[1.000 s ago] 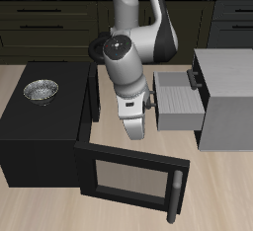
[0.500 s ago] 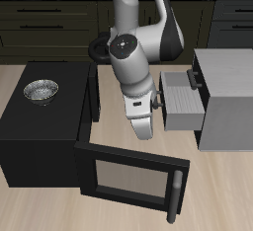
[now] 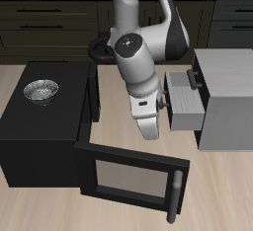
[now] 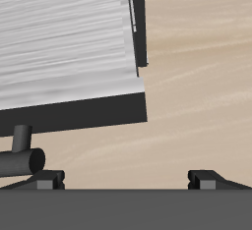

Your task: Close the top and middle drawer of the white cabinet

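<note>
The white cabinet (image 3: 229, 97) stands beside the black box. Its middle drawer (image 3: 186, 105) sticks out sideways from the cabinet front, partly pushed in. The top drawer (image 3: 200, 80) is shut, and its dark handle (image 3: 195, 77) shows. My gripper (image 3: 151, 132) hangs low, just in front of the middle drawer's front face, at or very near it. In the wrist view the pale drawer (image 4: 69, 37) fills the upper left of the frame, with its dark bar handle (image 4: 22, 160) close to one fingertip (image 4: 44, 180). The gripper (image 4: 126, 181) is open and empty.
A black box (image 3: 40, 126) with a metal bowl (image 3: 41, 91) on top stands beside the arm. Its glass-paned door (image 3: 128, 181) hangs open towards the table's front edge, just below my gripper. A dark round object (image 3: 97, 49) sits behind the arm. Dark counter cabinets line the back.
My gripper has moved towards the white cabinet, and the middle drawer has slid further in with it. The top drawer has not moved.
</note>
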